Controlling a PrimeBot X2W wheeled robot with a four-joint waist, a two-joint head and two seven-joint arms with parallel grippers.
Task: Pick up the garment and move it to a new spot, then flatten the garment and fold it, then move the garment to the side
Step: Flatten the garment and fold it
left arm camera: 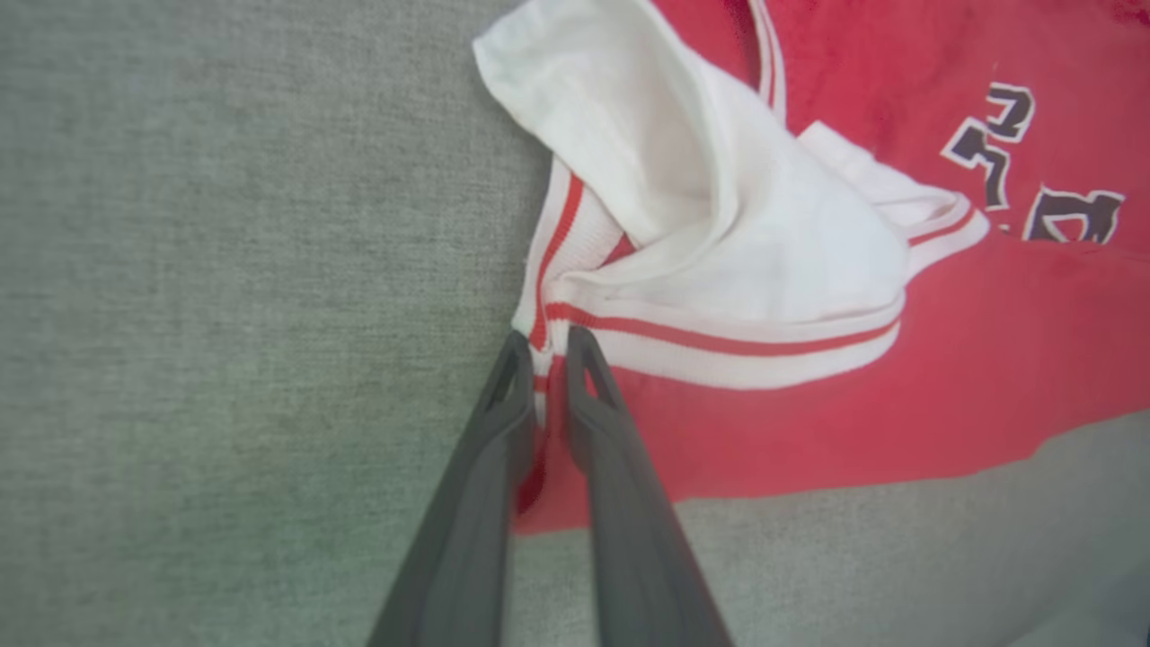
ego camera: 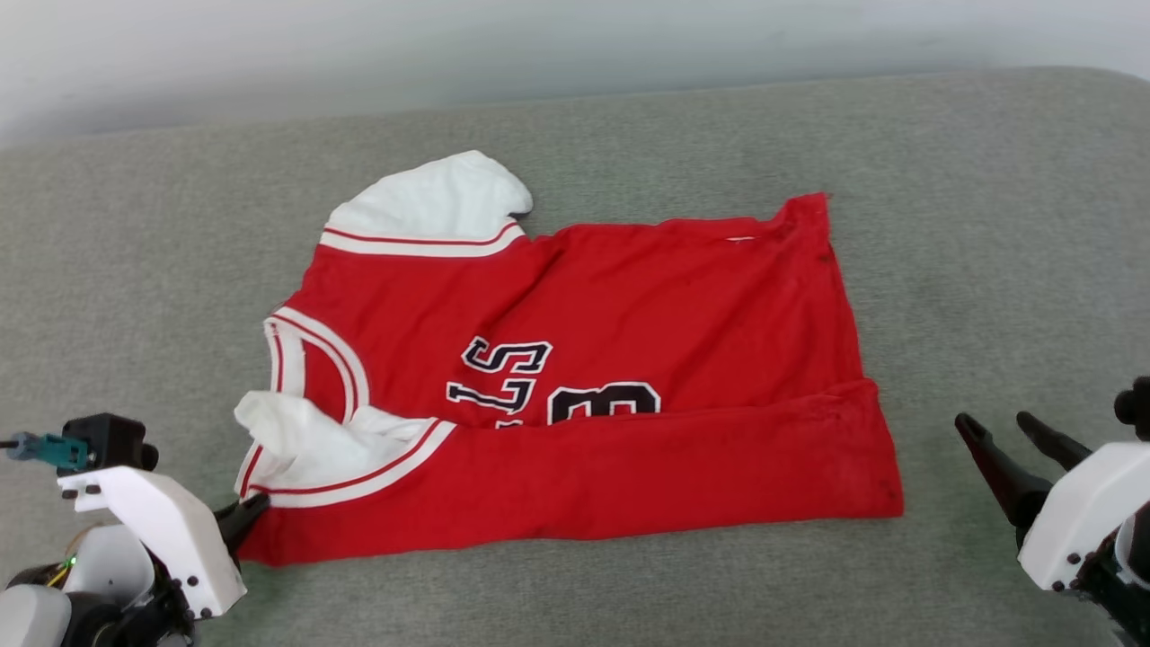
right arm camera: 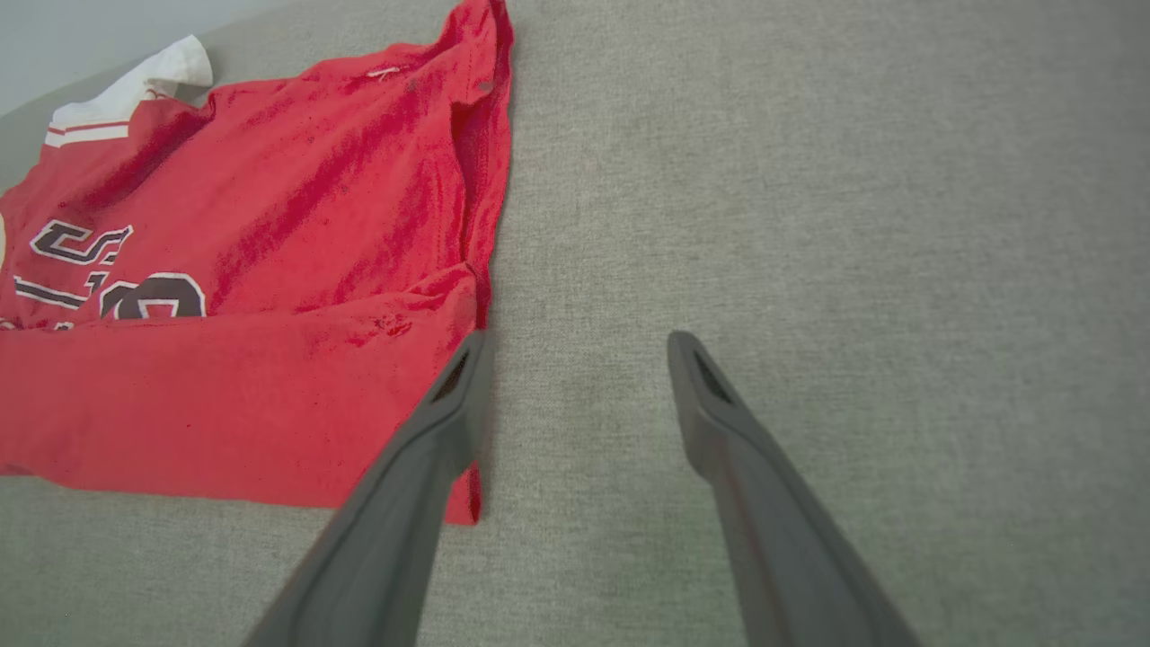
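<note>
The garment (ego camera: 647, 359) is a bright red jersey lying spread on the grey fabric surface, its near long edge folded up over the black lettering. White red-striped cuffs show at its far left and near left. My left gripper (ego camera: 254, 510) is at the near left corner. In the left wrist view my left gripper (left arm camera: 548, 346) is shut on the garment (left arm camera: 809, 431), with the striped cuff edge pinched between the two fingertips. My right gripper (ego camera: 993, 420) stands open a little right of the garment's near right corner. In the right wrist view my right gripper (right arm camera: 579, 341) holds nothing beside the garment (right arm camera: 269, 225).
The grey fabric surface (ego camera: 988, 225) runs wide on all sides of the garment. Its far edge meets a pale wall (ego camera: 575, 45) at the back.
</note>
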